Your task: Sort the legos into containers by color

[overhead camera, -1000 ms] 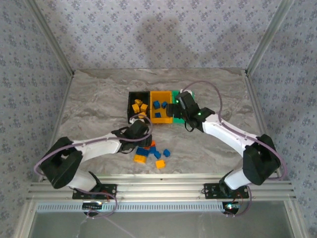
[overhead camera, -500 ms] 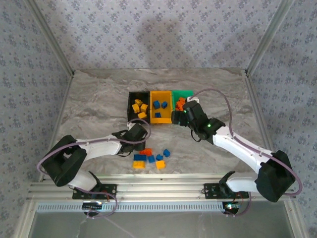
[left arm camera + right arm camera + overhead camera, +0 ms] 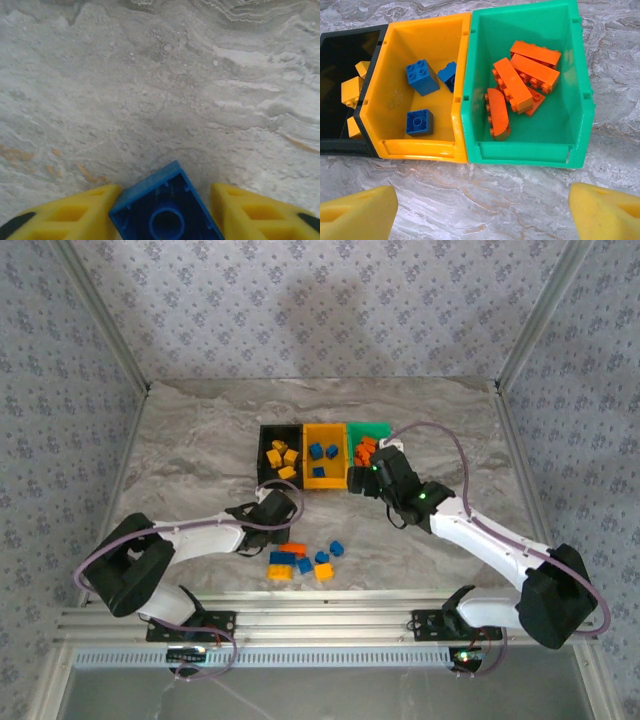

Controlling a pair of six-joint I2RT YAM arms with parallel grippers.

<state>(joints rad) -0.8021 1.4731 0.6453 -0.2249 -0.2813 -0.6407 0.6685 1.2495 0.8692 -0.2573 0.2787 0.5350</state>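
Blue lego (image 3: 165,212) cropped below; black bin (image 3: 340,146) cropped left.

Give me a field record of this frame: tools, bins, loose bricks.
left tool: shut on small blue plastic brick, over marble-patterned tabletop
right tool: open, empty, in front of the bins
black plastic bin: yellow-orange bricks
yellow-orange plastic bin: three blue bricks
green plastic bin: red-orange bricks, about five
loose bricks: mixed colours, clustered on tabletop beside left arm
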